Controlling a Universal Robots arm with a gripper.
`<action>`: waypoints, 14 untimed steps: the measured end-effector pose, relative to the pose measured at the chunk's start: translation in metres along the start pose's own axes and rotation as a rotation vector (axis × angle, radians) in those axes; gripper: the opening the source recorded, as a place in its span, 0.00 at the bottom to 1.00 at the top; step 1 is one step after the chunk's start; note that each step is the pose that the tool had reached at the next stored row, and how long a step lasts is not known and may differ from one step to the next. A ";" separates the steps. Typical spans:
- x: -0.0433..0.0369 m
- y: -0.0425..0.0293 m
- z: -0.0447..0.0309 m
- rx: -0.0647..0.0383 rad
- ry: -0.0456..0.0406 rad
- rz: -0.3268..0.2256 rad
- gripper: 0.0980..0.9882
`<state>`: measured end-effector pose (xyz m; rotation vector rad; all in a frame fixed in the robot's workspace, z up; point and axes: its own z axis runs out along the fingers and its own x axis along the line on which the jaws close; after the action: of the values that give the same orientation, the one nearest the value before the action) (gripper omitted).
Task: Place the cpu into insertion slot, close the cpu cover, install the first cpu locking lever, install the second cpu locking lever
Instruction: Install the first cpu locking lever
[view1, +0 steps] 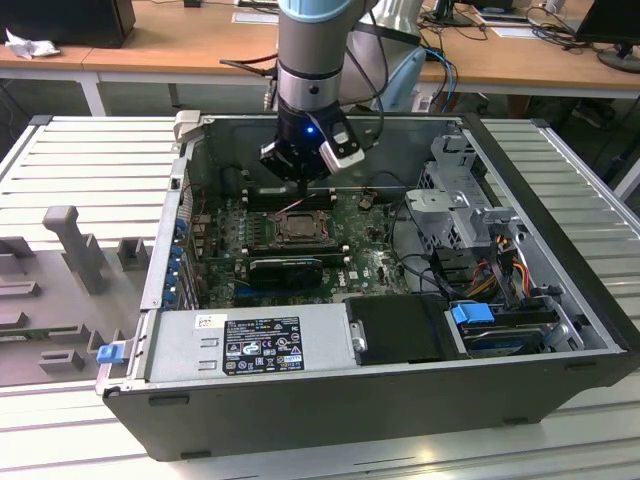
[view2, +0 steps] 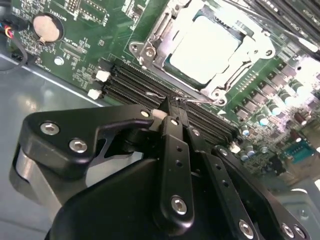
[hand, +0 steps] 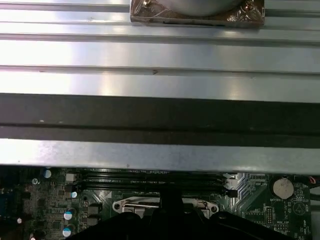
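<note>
Hard to make out: the square black-framed insertion slot (view2: 150, 35) is mostly buried under the chip and plate, just a bit of frame edge showing in the second wrist view. In the first wrist view the black pincer body covers most of the socket, so only the near edge of the thin silvery metal cpu cover (hand: 165, 204) peeks out, w/ a ribbed aluminium tabletop (hand: 160, 55) and the dark case wall beyond.

Arm pose: the grey-and-blue arm comes straight down into the open black computer case (view1: 520, 330), wrist vertical, black pincer (view1: 300, 181) hanging over the far edge of the socket on the green motherboard (view1: 375, 262). In the second wrist view the pincer (view2: 172, 107) fingers look pressed together, closed w/ nothing held, tips right at a thin wire locking lever (view2: 197, 101) running along the socket's edge beside the long black memory slots (view2: 130, 82). Can't tell if tips actually touch the wire.

The small flat square pale metallic cpu (view2: 206, 50) lies flat in the socket, face up, edges square to the frame. The cpu cover (view2: 220, 87) is down over it, chip showing through the central window. In the exterior view the cpu (view1: 298, 226) sits approx mid-board, just below the pincer. A round coin battery (view2: 45, 27) sits off to one side.
</note>
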<state>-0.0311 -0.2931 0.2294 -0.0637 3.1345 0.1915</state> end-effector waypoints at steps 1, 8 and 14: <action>-0.0005 0.0001 0.0006 0.000 0.0009 -0.008 0.01; -0.0091 0.0016 0.0078 0.000 0.0021 -0.022 0.01; -0.0124 0.0020 0.0151 0.001 0.0034 -0.033 0.01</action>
<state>-0.0189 -0.2888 0.2147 -0.1165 3.1344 0.1904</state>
